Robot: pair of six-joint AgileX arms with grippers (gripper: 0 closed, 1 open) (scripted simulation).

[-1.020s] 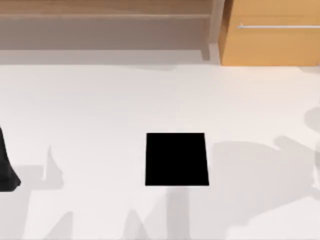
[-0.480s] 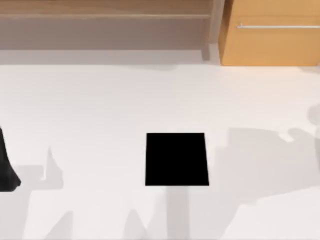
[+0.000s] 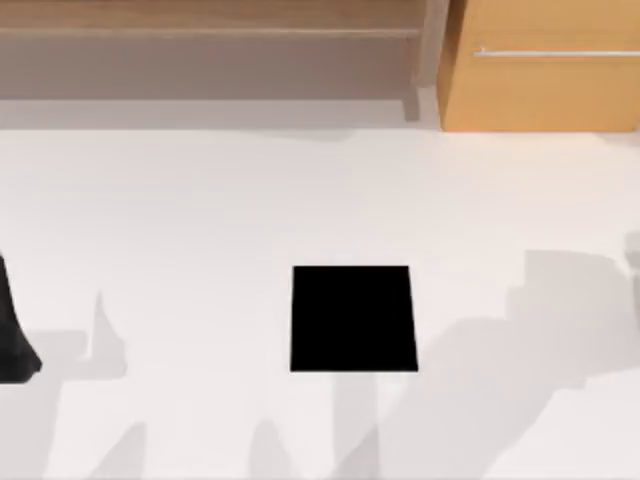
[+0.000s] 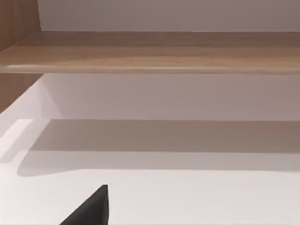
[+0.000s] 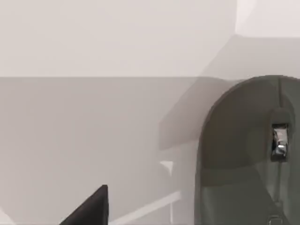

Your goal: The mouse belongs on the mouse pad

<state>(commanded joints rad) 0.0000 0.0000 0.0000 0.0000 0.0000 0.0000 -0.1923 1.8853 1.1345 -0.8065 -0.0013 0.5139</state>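
The mouse pad (image 3: 353, 318), a flat black square, lies on the white table a little right of centre, with nothing on it. The mouse (image 5: 248, 154) is a dark grey-olive rounded body with a metal scroll wheel. It sits on the white surface close under the right wrist camera, partly cut off by the picture's edge. A black part of my right gripper (image 5: 89, 211) is beside it, apart from it. My left arm (image 3: 12, 340) stands parked at the table's left edge, and a black tip of its gripper (image 4: 89, 213) hangs over bare table.
A wooden shelf (image 3: 210, 30) runs along the back, also seen ahead in the left wrist view as the shelf board (image 4: 150, 54). An orange-brown cabinet (image 3: 545, 70) with a metal handle stands at the back right. Arm shadows (image 3: 570, 310) fall across the right side of the table.
The right arm's shadow has slid toward the table's right edge. The mouse pad and the left arm have not moved.
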